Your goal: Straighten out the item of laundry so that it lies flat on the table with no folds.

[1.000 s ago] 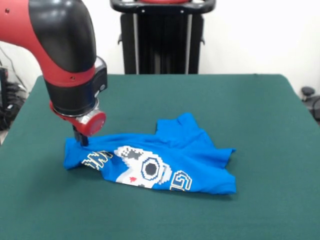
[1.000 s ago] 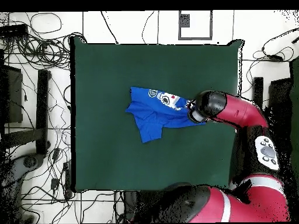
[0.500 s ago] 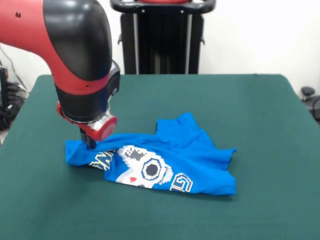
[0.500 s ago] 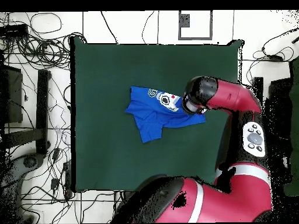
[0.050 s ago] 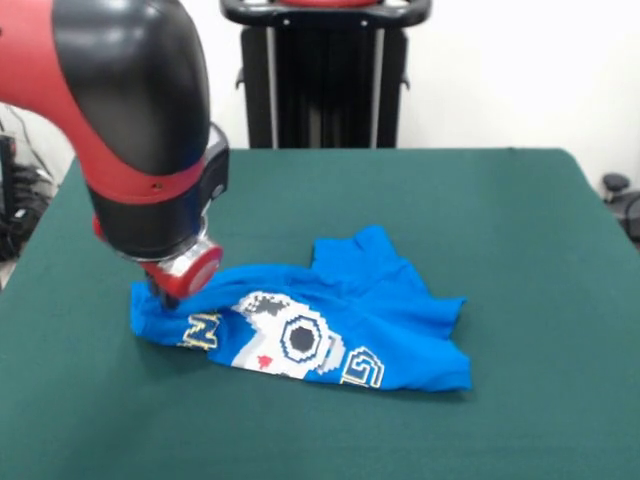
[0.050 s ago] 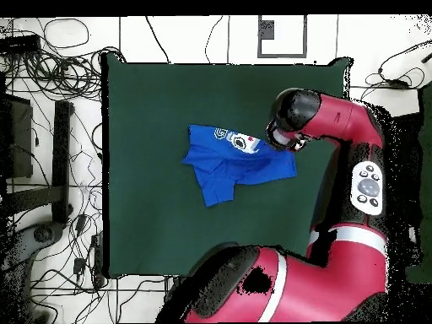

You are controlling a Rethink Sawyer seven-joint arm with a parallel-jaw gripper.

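The blue T-shirt (image 5: 320, 325) is lying crumpled on the green bench (image 5: 500, 220), a little to the left of the middle in the front view. Its printed side is facing up along the near edge: a white, black and yellow pixel graphic with yellow-outlined letters is showing, broken by folds. The cloth is bunching into ridges across its middle, one sleeve-like lobe is sticking up toward the far side, and the right-hand end is broad and notched, lying flat on the felt.

The red and black arm is coming down over the shirt's left end in the front view. The gripper (image 5: 165, 292) is sitting almost wholly hidden under the arm's round red wrist cap, right at the shirt's left edge, where the fabric is rising slightly toward it. Only a dark sliver is peeking out beneath the cap, so whether the jaws are parted or pinched together, and whether they are actually holding cloth, cannot be told.

In the overhead view the shirt (image 6: 232, 164) is lying near the bench's (image 6: 152, 228) centre, and the arm's black and red end is covering its right-hand edge beside the graphic, hiding the gripper entirely.
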